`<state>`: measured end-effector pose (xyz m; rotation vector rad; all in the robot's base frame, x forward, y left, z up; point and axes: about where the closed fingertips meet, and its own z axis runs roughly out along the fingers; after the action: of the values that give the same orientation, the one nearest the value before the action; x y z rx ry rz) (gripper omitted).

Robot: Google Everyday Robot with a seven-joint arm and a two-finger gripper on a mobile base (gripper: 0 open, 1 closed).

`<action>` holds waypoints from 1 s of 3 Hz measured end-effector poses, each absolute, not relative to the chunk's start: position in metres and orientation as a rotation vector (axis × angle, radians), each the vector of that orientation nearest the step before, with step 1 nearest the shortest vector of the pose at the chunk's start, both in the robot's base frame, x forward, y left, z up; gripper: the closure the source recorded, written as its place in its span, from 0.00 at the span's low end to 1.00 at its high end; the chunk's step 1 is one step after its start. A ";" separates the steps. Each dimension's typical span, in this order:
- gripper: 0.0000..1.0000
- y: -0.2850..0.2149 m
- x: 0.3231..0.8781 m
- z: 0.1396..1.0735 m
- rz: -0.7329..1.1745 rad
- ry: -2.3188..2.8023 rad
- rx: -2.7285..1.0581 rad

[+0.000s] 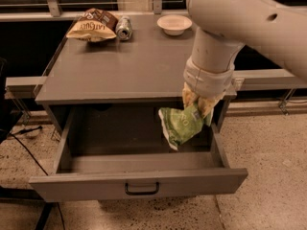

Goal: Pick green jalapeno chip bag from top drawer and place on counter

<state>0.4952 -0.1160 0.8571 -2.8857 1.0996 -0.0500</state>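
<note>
Jaws pinching upper right end of bag [178, 126]. Gripper [197, 109] points down at counter's front right edge, over open drawer [139, 185]. Bag hangs tilted, down-left of jaws, clear of drawer floor, right side. Counter [129, 66] behind; at far edge, brown bag [93, 25], can [123, 28], bowl [174, 24].

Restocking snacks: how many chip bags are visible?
2. The green bag hangs in the tool above the open drawer, right side; the brown bag lies back left on the counter. Others may be hidden.
</note>
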 end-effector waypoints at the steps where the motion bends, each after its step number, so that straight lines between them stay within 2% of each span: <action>1: 1.00 -0.100 0.524 0.894 -0.274 0.963 -2.913; 3: 1.00 -0.089 0.618 0.909 -0.603 0.743 -2.768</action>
<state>0.6179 -0.0893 0.9088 -2.7680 0.7432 -0.6030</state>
